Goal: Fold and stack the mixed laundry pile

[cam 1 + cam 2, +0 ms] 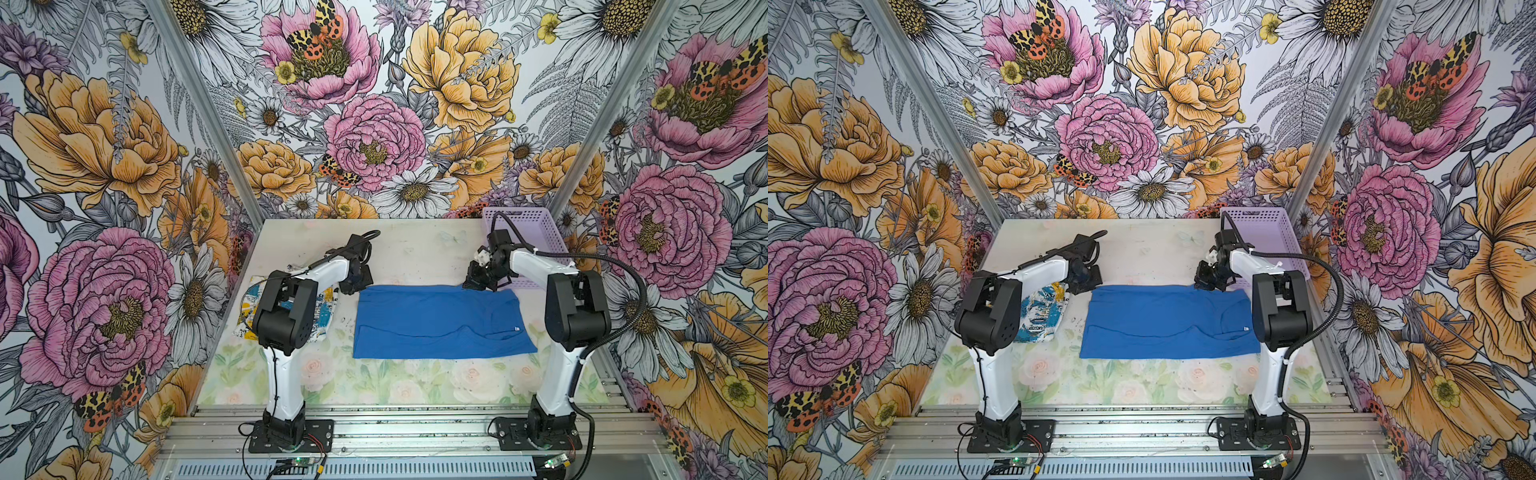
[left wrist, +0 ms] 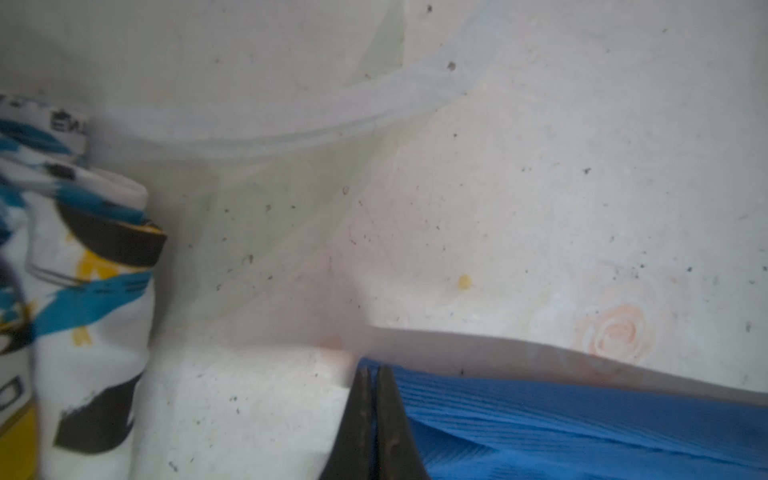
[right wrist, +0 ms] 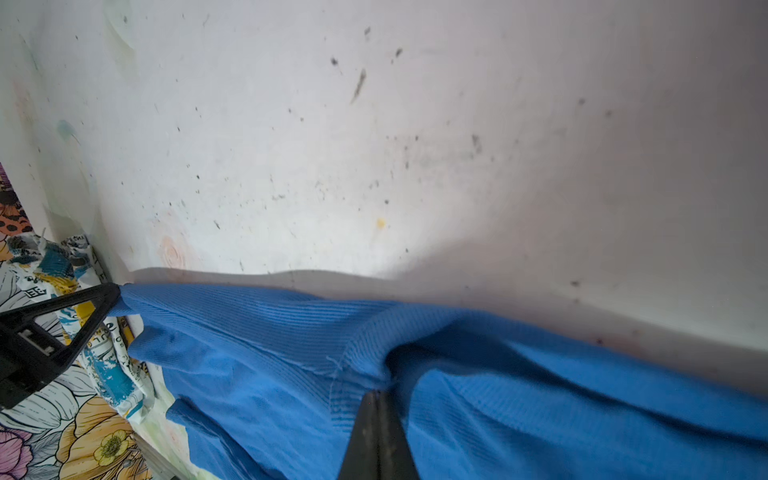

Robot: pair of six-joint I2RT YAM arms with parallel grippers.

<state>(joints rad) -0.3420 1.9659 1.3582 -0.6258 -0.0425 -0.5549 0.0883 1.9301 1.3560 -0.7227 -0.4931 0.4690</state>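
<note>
Left gripper (image 1: 353,288): you find it at the far left corner of the royal blue T-shirt (image 1: 440,322), jaws pressed together on that corner. In the left wrist view its two dark fingertips (image 2: 363,415) meet with blue ribbed cloth at their tip. The right wrist view shows the same gripper (image 3: 110,293) touching the corner from the side.

Right gripper (image 1: 471,284): you find it on the shirt's far edge, toward the right end, jaws likewise closed. In the right wrist view the fingertips (image 3: 363,436) nip a ribbed seam, and the cloth puckers toward them.

Royal blue T-shirt (image 1: 1167,322): it lies in the middle of the table (image 1: 415,249), folded to a wide rectangle. A small white tag shows near its right end, and its far edge casts a shadow on the table.

Printed garment (image 1: 1044,311): white with black text and yellow and blue splashes, it lies bunched to the left of the shirt, near it but apart. In both top views the left arm (image 1: 286,311) hides part of it from you.

Lavender basket (image 1: 528,224): it stands at the table's far right corner, behind the right gripper.
</note>
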